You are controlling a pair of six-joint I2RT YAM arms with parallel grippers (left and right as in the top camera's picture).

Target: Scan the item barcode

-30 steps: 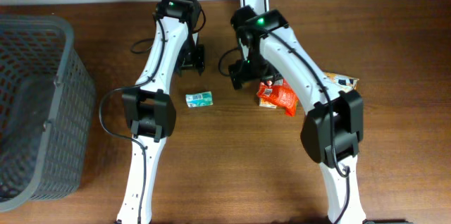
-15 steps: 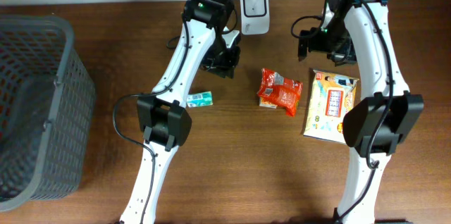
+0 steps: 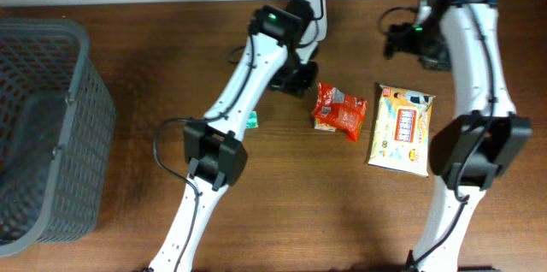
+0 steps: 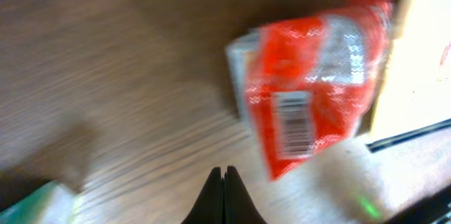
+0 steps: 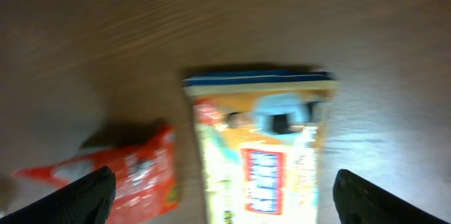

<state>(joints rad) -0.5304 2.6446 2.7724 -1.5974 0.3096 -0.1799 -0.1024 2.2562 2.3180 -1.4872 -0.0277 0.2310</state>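
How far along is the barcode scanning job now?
Nothing looks scanned yet: the red packet, yellow pack and small green item lie on the table. In hand: nothing; left tool is shut and empty, right tool open above the yellow pack. Left: pick one, show its barcode to the scanner.

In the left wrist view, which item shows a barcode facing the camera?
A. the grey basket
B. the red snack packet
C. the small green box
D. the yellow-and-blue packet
B: the red snack packet carries a white barcode label on the face turned to the camera, and it lies just ahead of the shut, empty left gripper.
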